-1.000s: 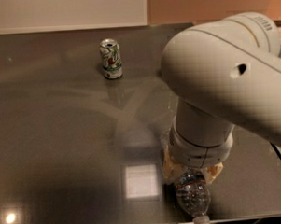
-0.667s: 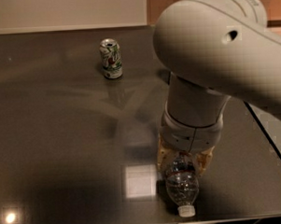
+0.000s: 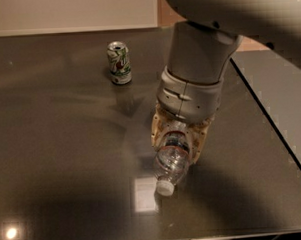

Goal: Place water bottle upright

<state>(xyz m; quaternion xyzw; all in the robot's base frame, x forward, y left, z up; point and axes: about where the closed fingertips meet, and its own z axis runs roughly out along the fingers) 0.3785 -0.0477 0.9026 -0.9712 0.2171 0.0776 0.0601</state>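
The water bottle (image 3: 171, 161) is clear ribbed plastic with a white cap and a red-edged label. It is tilted, cap pointing down toward the front left, close above the dark table (image 3: 66, 145). My gripper (image 3: 177, 136) hangs under the big grey arm at the centre right and is shut on the bottle's body, one tan finger on each side. The bottle's base is hidden up inside the gripper.
A white-and-green can (image 3: 119, 63) stands upright at the back, left of the arm. The table's right edge (image 3: 270, 117) runs diagonally, with a grey surface beyond it. The front edge is some way in front of the bottle cap.
The arm has moved left and up with the bottle. The bottle's cap has swung from the front right toward the front left and sits higher.
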